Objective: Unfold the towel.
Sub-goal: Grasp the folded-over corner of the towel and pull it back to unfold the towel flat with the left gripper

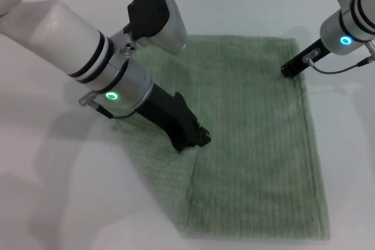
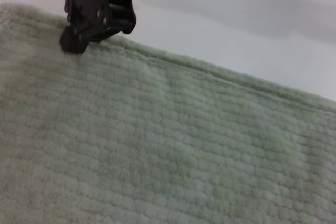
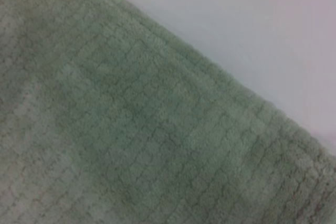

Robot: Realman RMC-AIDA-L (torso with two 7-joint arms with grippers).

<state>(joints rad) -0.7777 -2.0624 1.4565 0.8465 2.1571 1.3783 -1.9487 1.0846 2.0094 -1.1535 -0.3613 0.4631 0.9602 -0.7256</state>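
Bright, even light; soft shadows; both wrist views blurred.

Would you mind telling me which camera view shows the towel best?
The head view: it shows almost the whole towel on the table, with the left gripper and right gripper on it. The wrist views show only close patches of cloth along an edge.

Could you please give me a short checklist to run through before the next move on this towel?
1. Towel lies on the table: ok.
2. Fully unfolded: not ok; a folded layer edge shows near the front left.
3. Left gripper down on the towel at that edge: ok.
4. Left gripper has pinched a layer: cannot tell.
5. Right gripper at the far right corner: ok.
6. Right gripper's hold on the cloth: cannot tell.
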